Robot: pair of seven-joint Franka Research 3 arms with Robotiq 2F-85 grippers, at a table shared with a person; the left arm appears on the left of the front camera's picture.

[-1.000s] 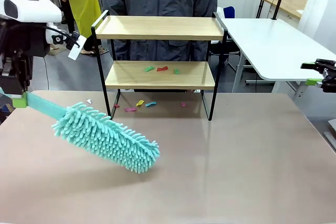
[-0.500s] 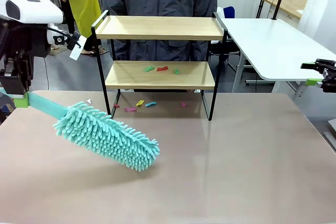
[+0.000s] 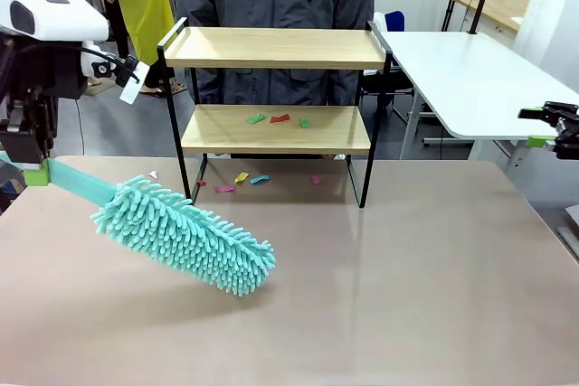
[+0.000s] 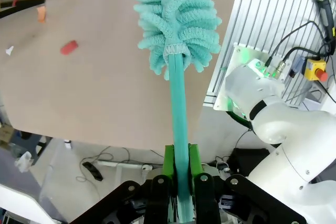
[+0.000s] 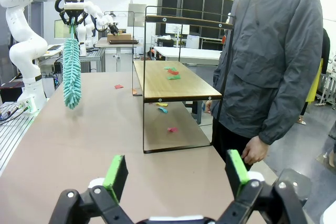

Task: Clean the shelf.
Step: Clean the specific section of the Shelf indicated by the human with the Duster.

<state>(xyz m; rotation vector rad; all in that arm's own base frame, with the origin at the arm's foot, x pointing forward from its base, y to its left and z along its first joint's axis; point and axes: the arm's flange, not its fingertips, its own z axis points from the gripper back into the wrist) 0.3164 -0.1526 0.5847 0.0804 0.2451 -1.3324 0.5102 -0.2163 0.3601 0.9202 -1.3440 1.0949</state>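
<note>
The shelf stands at the table's far middle, with a person right behind it. Three small scraps, green and red, lie on its lower board. My left gripper is at the far left, shut on the handle of a teal fluffy duster. The duster's head hangs slanted just above the table, in front and to the left of the shelf. In the left wrist view the pads clamp the duster handle. My right gripper is at the far right edge, off the table, open and holding nothing, as the right wrist view confirms.
Several coloured scraps lie on the brown table under and just in front of the shelf. A white table stands at the back right. The person stands close behind the shelf.
The duster has hardly moved with my left gripper. The right arm, the shelf and the scraps have not moved.
</note>
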